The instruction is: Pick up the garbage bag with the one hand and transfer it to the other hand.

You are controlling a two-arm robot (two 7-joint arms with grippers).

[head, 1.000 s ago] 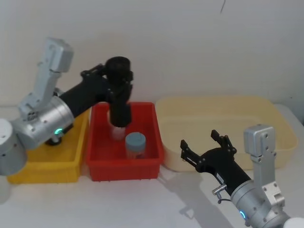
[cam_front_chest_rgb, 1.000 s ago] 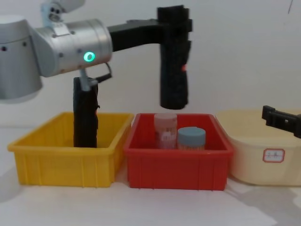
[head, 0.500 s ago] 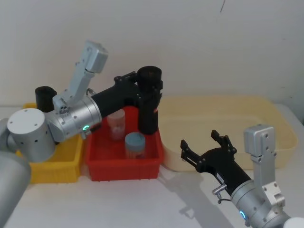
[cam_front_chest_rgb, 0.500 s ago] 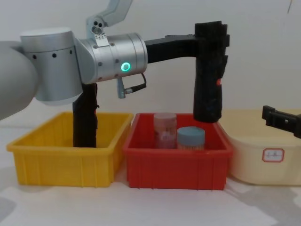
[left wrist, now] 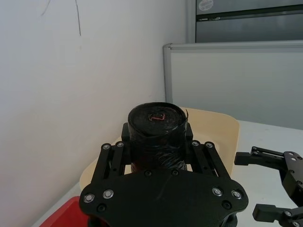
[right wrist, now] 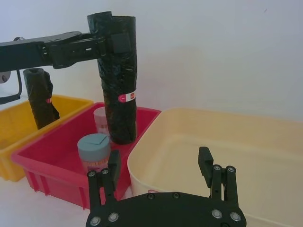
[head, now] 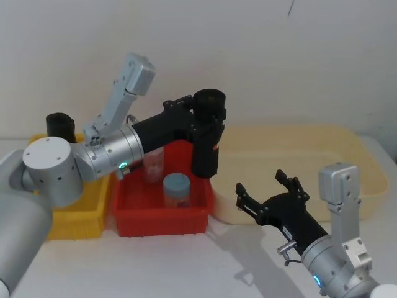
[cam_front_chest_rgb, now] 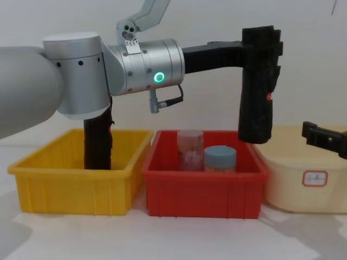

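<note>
Hanging pinched in the left tool (head: 206,119), the garbage bag (head: 203,158) was judged light, perhaps slick, graspable below by the spread right tool (head: 260,183).

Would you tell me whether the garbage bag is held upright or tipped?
Upright: the garbage bag hangs vertically, clamped near its top by the left gripper, its lower end over the red bin's right side.
</note>
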